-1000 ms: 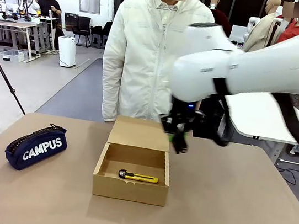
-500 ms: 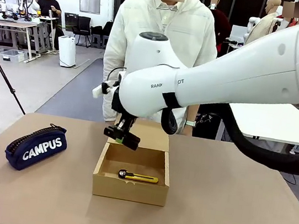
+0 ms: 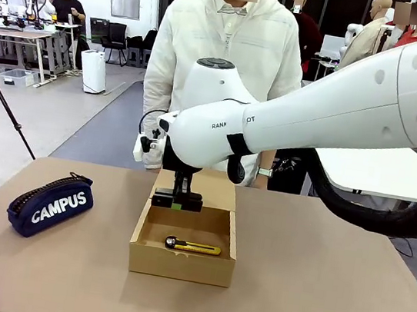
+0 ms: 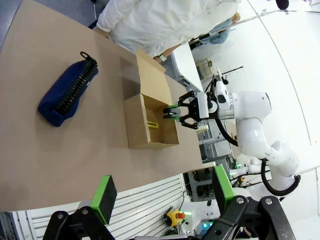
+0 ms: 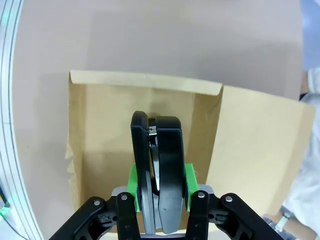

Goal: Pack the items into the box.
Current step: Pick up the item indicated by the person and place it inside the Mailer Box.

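Right jaws closed on the stapler (image 5: 167, 160), which stands clamped between the green pads (image 5: 132, 181) and projects beyond them. In the front view the right jaws hang over the 12 o'clock end of the open box (image 3: 180, 264), well above its rim and just in front of the lid flap (image 3: 220, 192), which leans back toward 12 o'clock. In the right wrist view the stapler lies over the bare box floor. The knife (image 3: 193, 245) lies flat inside the box along its 6 o'clock wall, apart from the stapler. The pencil case (image 3: 50, 204) lies on the surface (image 3: 313, 295) at 9 o'clock from the box, well apart from it, "CAMPUS" facing 6 o'clock. Left jaws open and empty, pads (image 4: 104, 197) wide apart, high above the surface. The surface is plain tan. A person (image 3: 220, 72) in a white jacket stands at 12 o'clock behind the box. The room is an open workroom with a grey floor and further tables at 10 o'clock.
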### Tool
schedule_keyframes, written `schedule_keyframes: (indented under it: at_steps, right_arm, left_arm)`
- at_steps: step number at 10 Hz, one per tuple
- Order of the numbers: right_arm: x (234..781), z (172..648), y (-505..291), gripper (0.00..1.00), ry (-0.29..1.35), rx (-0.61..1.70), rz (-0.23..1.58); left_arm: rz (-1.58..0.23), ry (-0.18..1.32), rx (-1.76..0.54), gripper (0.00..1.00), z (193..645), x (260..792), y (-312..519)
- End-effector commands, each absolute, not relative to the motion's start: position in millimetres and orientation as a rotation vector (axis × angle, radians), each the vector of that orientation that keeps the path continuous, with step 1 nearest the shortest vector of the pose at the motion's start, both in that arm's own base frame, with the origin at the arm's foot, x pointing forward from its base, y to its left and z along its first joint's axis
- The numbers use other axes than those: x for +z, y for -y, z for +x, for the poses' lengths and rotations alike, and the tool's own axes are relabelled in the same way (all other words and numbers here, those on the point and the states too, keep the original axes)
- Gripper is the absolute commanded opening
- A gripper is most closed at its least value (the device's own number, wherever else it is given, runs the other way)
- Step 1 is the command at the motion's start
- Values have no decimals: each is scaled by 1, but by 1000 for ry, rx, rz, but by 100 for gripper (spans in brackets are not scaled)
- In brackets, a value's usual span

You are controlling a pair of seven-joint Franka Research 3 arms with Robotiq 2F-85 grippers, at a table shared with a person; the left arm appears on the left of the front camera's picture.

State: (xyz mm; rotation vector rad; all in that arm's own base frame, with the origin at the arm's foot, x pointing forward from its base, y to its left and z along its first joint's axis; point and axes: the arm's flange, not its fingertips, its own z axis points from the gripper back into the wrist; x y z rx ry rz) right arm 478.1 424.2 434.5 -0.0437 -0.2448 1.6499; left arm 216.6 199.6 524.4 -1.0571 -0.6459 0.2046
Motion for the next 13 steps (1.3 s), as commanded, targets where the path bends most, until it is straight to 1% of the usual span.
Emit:
schedule_keyframes:
  at_steps: [1,2,3,4,5,6,8,9,10,13]
  right_arm:
    - [439,472,-415,0,218,1595,-56]
    - [439,470,-415,0,233,1586,-37]
    - [430,471,-417,0,208,1585,-10]
    - [412,475,-418,0,140,1546,-20]
    - [388,484,-417,0,105,1492,-73]
    - [378,486,-415,0,80,1490,-27]
    - [377,484,-414,0,51,1537,10]
    - [379,486,-412,54,46,1517,1]
    - [381,486,-410,100,47,1506,8]
    - [385,486,-405,100,59,1462,-6]
  left_arm:
    - [-1069,666,188,100,217,525,-200]
    - [-1069,666,188,100,217,525,-200]
    - [-1069,666,188,100,217,525,-200]
    - [-1069,666,188,100,217,525,-200]
    - [-1069,666,188,100,217,525,-200]
    - [-1069,666,188,100,217,525,-200]
    - [-1069,666,188,100,217,525,-200]
    - [-1069,666,188,100,217,525,-200]
    - [-1069,666,188,100,217,525,-200]
    - [-1069,666,188,100,217,525,-200]
